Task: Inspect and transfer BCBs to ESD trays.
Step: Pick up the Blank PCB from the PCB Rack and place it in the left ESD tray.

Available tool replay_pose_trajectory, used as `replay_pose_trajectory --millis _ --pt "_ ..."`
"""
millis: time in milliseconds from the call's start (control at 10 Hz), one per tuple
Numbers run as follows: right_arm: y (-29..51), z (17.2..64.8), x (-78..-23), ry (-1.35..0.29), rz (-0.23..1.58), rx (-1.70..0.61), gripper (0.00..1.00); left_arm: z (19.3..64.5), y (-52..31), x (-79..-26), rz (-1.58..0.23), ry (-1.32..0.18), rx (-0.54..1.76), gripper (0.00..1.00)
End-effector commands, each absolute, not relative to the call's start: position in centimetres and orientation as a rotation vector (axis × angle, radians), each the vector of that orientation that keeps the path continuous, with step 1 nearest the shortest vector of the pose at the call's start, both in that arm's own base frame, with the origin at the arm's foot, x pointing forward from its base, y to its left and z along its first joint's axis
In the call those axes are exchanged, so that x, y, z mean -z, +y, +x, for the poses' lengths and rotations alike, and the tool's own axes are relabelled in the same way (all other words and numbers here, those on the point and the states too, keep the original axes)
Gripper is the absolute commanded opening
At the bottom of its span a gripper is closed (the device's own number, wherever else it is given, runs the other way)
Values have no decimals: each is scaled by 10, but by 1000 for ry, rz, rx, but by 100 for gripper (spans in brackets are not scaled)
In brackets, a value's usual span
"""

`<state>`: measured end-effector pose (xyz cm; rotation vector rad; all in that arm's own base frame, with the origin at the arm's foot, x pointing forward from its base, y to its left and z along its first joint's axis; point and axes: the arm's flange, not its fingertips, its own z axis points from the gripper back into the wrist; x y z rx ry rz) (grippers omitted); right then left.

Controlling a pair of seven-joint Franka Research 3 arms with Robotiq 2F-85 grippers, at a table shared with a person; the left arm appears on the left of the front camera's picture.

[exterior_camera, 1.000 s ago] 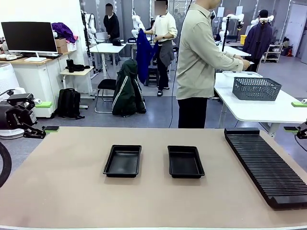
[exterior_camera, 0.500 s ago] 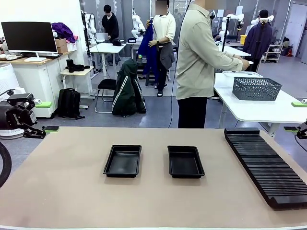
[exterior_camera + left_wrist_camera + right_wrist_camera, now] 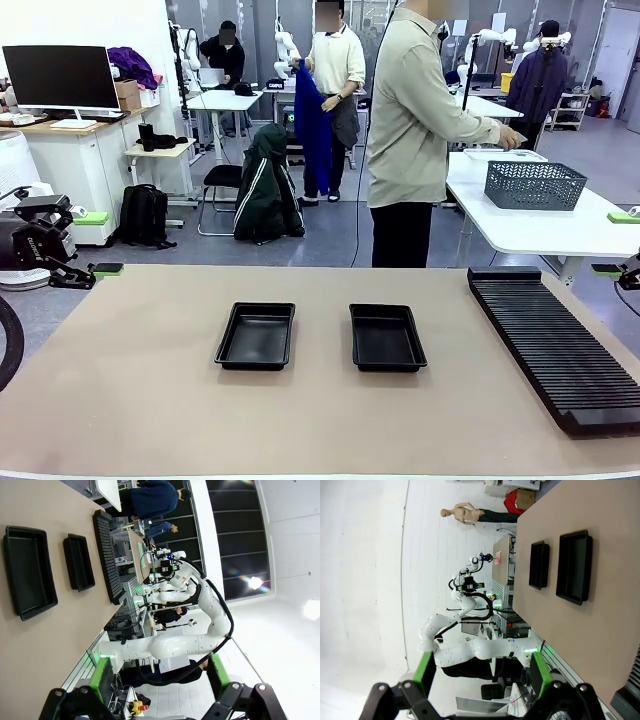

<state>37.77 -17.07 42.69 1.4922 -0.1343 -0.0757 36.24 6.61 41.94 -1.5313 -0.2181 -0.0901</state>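
Front view: the left ESD tray (image 3: 256,336) and the right ESD tray (image 3: 387,337) lie side by side, slightly apart, mid-table on the tan table (image 3: 130,400), floors bare. A long black slotted rack (image 3: 555,345) lies at the right. At the far side a person (image 3: 415,120) faces right toward a grey mesh basket (image 3: 535,185); I cannot tell whether that hand (image 3: 512,137) grasps anything. The left gripper (image 3: 160,677) and right gripper (image 3: 482,674) stand spread wide, holding nothing.

Tabletop (image 3: 120,400) open around left ESD tray (image 3: 256,336) and right ESD tray (image 3: 387,338), bare gap between them; black slotted rack (image 3: 556,345) occupies the right side.
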Motion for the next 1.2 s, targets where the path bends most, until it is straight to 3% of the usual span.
replay_pose_trajectory --millis 0,1100 --pt "-171 378 -427 -134 1489 72 100 361 66 -419 -1526 -222 87 100" --pt "-171 378 -427 -134 1489 72 100 361 66 -419 -1526 -222 87 100"
